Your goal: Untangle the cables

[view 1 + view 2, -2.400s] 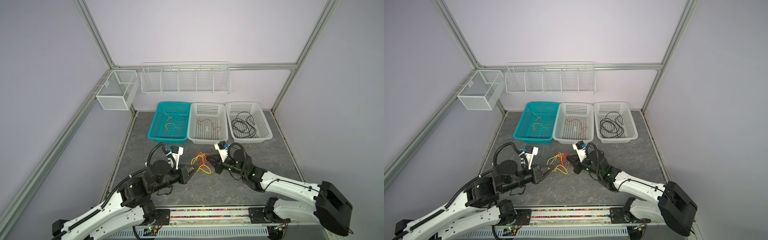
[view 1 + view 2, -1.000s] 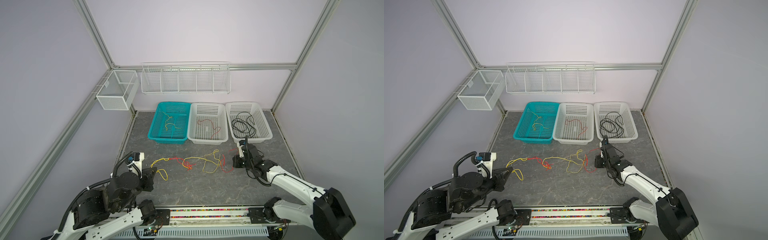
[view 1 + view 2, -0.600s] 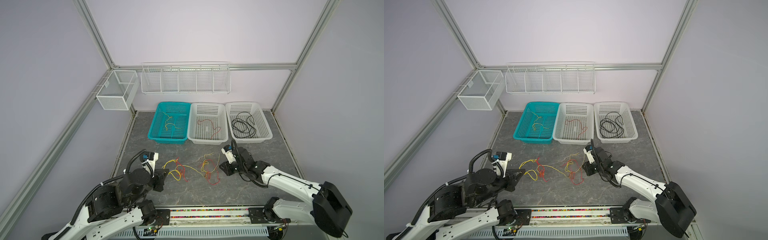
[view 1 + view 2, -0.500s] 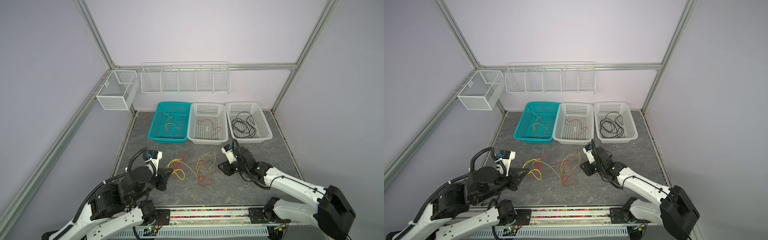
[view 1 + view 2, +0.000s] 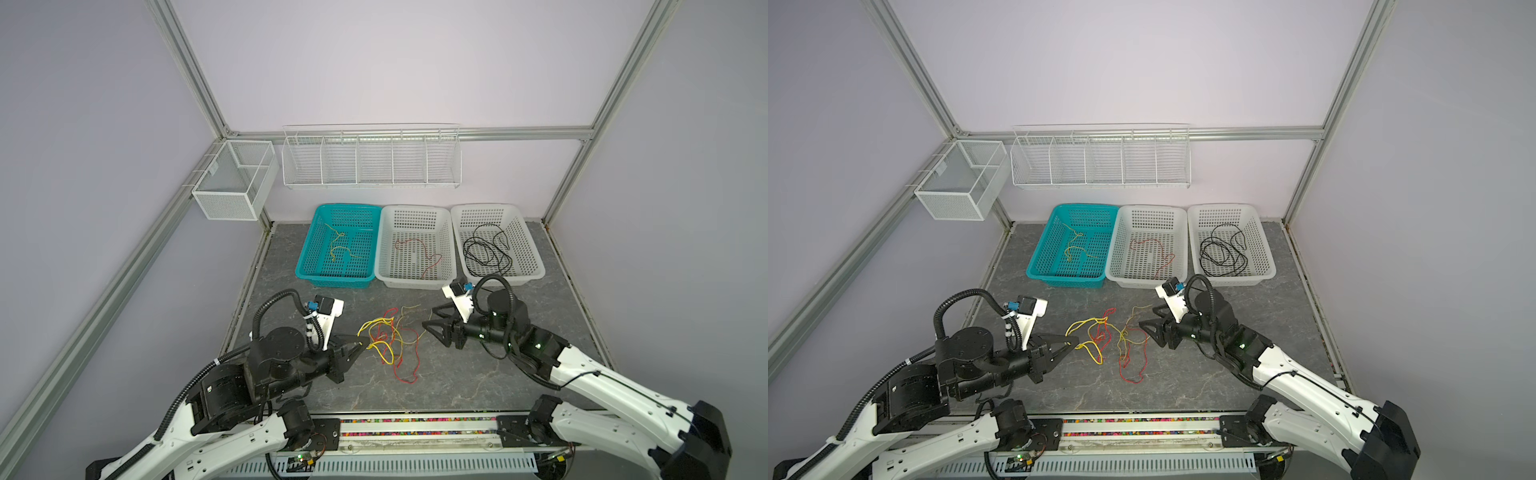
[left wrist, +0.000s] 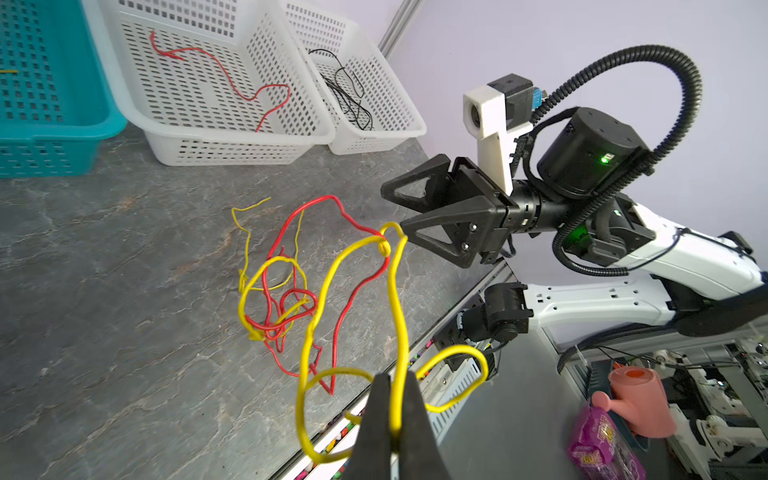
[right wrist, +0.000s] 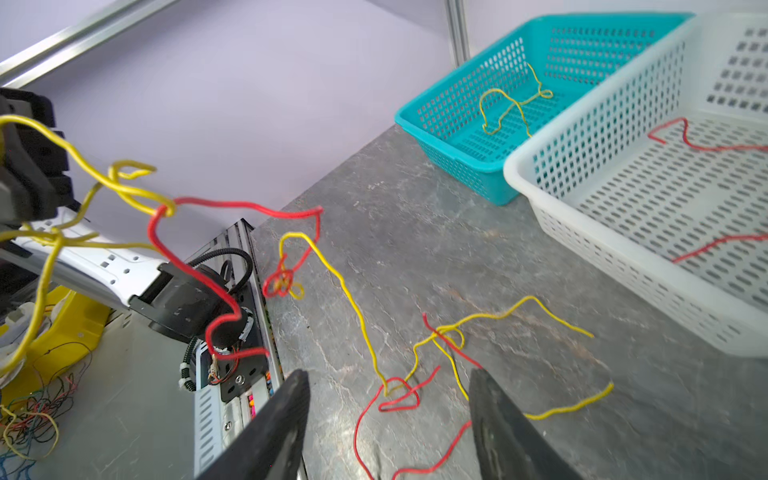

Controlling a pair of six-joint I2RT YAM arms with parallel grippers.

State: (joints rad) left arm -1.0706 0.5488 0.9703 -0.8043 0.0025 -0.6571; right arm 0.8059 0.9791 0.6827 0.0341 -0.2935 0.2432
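Tabletop (image 5: pixel 457 374): grey, stone-patterned surface beneath both arms.

Baskets: three in a row, well beyond both grippers' tips. The teal basket (image 5: pixel 306 249) holds a yellow wire (image 5: pixel 338 249). The middle white basket (image 5: pixel 415 208) holds a red wire (image 5: pixel 419 249). The end white basket (image 5: pixel 536 257), nearest the right arm, holds a coiled black wire (image 5: pixel 484 253).

Left gripper (image 6: pixel 392 378): jaws together, clamped on a yellow cable (image 6: pixel 397 299) that loops out ahead of its tips.

Right gripper (image 7: pixel 388 374): jaws standing well apart, gripping nothing, tips directed toward the left gripper.

Tangle: the cables (image 5: pixel 390 340), red and yellow, sit between the two grippers. One end is raised off the surface at the left gripper's tips. The rest trails onto the tabletop just ahead of and below the right gripper's parted jaws. Red and yellow strands are knotted together at several points.
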